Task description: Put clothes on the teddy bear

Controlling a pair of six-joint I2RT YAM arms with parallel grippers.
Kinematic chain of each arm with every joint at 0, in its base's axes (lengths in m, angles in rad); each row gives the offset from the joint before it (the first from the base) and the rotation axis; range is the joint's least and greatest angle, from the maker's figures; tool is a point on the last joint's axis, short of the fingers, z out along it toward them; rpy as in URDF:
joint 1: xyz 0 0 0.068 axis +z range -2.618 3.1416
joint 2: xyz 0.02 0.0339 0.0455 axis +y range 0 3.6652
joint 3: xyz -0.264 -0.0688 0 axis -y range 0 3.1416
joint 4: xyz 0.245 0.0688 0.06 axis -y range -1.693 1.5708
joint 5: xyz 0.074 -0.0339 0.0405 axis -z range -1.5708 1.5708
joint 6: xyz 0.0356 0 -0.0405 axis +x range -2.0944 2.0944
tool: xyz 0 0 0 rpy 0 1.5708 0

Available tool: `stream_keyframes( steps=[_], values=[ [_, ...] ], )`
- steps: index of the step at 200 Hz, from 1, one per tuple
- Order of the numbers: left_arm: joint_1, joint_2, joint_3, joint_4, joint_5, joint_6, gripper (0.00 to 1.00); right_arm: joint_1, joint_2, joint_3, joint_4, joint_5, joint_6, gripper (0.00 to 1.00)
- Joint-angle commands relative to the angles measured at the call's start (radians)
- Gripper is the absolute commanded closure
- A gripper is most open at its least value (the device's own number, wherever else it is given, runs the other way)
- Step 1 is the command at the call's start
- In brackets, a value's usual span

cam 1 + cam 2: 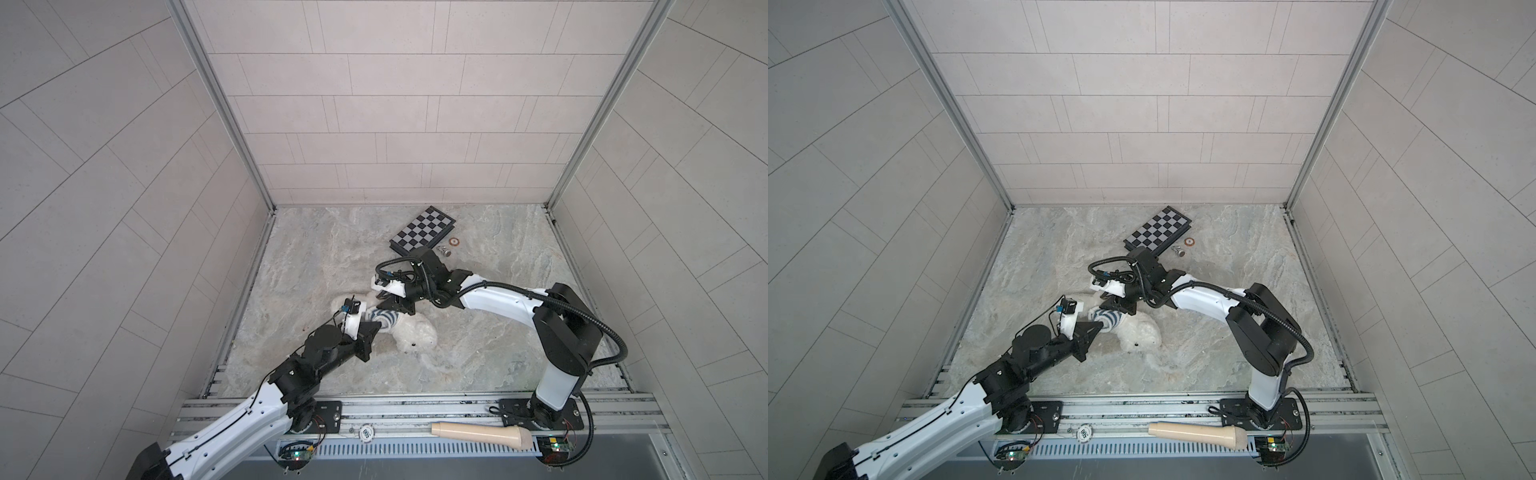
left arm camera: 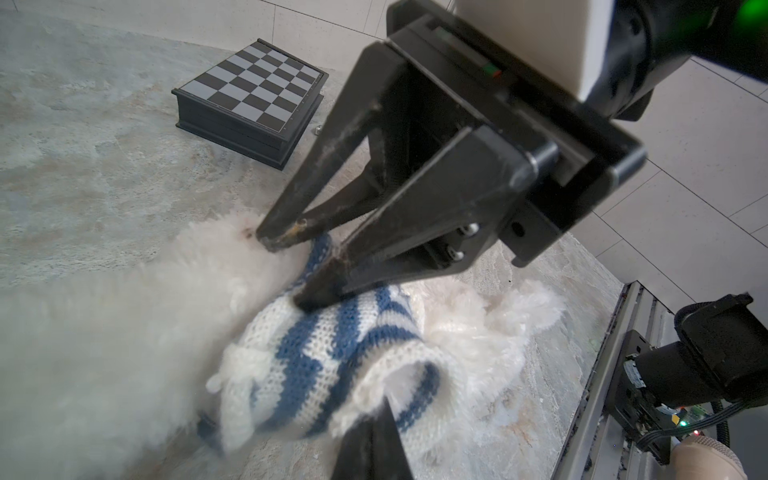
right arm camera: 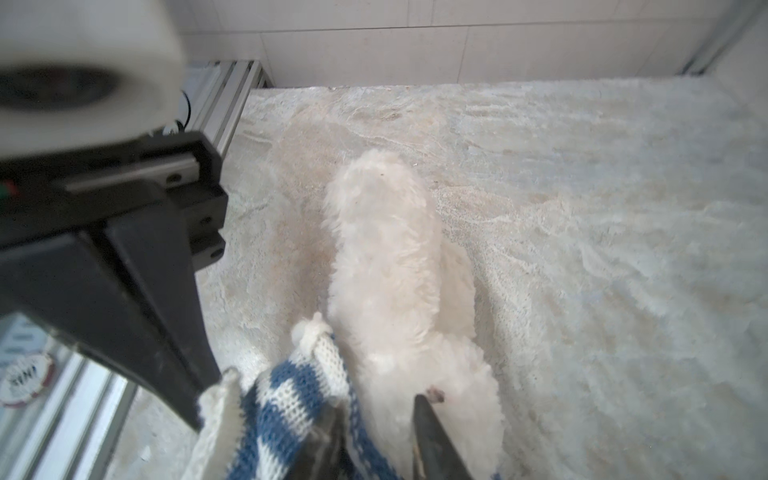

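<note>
White arms [image 1: 494,301], black joints, cables

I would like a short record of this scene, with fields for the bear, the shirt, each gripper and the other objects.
bear: teddy bear lying on the floor
shirt: striped shirt bunched on the bear, not fully on
left gripper: shut on the shirt's edge
right gripper: jaws apart, one finger pressing the shirt
other objects: chessboard beyond the bear

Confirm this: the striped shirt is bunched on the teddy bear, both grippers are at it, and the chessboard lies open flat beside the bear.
Not quite. The chessboard is a closed box, standing apart from the teddy bear, as the left wrist view shows. The striped shirt is bunched on the bear, with the left gripper and right gripper at it.
</note>
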Motion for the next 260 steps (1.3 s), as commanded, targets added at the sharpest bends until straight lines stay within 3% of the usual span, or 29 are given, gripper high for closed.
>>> stream_keyframes(
  steps=[1,7,52,76,103,151,190,225,260],
  values=[
    [-0.001,-0.001,-0.002,0.014,-0.012,0.019,1.00,-0.009,0.020,0.020,-0.059,-0.003,-0.077,0.95],
    [-0.001,-0.005,-0.001,0.010,-0.014,0.020,1.00,-0.011,0.020,0.025,-0.060,0.007,-0.076,1.00],
    [-0.001,-0.039,0.002,-0.021,-0.025,0.025,1.00,-0.024,0.052,0.074,-0.018,0.228,0.027,1.00],
    [-0.003,-0.050,0.005,-0.033,-0.015,0.030,1.00,-0.052,0.078,0.087,0.026,0.350,0.144,1.00],
    [-0.007,-0.062,0.002,-0.036,-0.008,0.030,1.00,-0.072,0.096,0.099,0.057,0.374,0.208,1.00],
    [-0.045,-0.110,0.030,-0.099,-0.070,0.036,1.00,-0.077,0.136,0.107,0.029,0.453,0.200,1.00],
    [-0.051,-0.183,0.029,-0.157,-0.162,0.028,1.00,-0.088,0.102,0.047,0.084,0.396,0.212,1.00],
    [-0.050,-0.178,0.032,-0.149,-0.178,0.017,1.00,-0.072,0.004,-0.055,0.198,0.303,0.199,1.00],
    [-0.050,-0.165,0.058,-0.139,-0.187,-0.005,1.00,-0.058,-0.120,-0.174,0.324,0.196,0.198,0.70]
  ],
)
